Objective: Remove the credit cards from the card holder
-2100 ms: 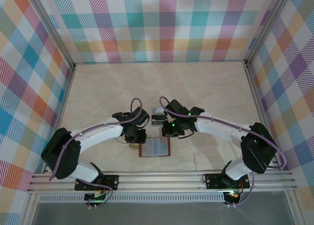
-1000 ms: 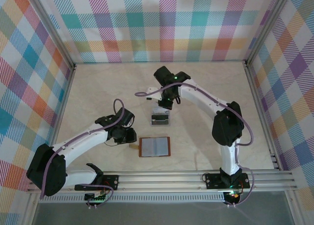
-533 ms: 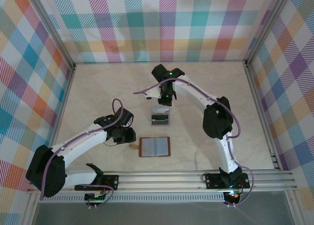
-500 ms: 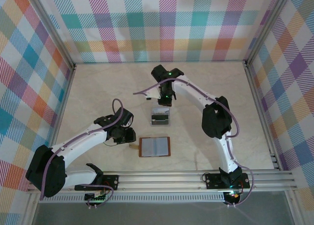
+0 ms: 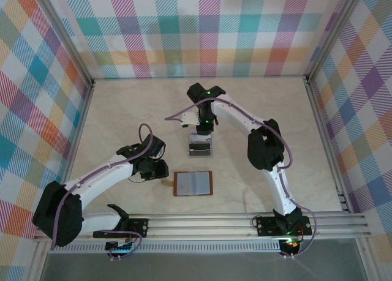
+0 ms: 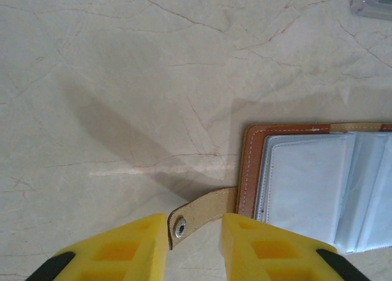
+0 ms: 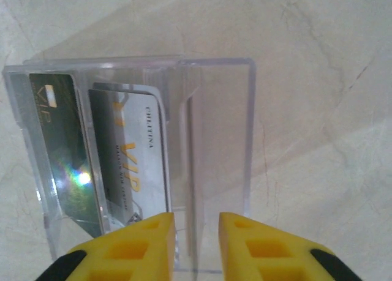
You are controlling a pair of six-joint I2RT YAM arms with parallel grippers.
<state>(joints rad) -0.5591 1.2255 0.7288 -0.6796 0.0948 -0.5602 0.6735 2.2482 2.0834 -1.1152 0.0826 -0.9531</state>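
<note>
Credit cards (image 7: 92, 152), two flat rectangles, sit side by side in one compartment of a clear plastic tray (image 7: 220, 109): a dark greenish card (image 7: 56, 140) and a pale silver card (image 7: 131, 158) with gold VIP lettering. The right gripper (image 7: 197, 232) is at the tray's far edge. Its yellow jaws stand apart, pinching nothing, and the thin divider wall runs into the gap. In the top view the tray sits just beyond the card holder (image 5: 193, 183), a reddish-brown leather folding wallet lying open on the pale marble-look table (image 5: 122, 122), greyish clear pockets up. The left gripper (image 6: 195, 232) hovers at the wallet's tan snap tab (image 6: 202, 215), jaws parted either side of it, not clamped.
</note>
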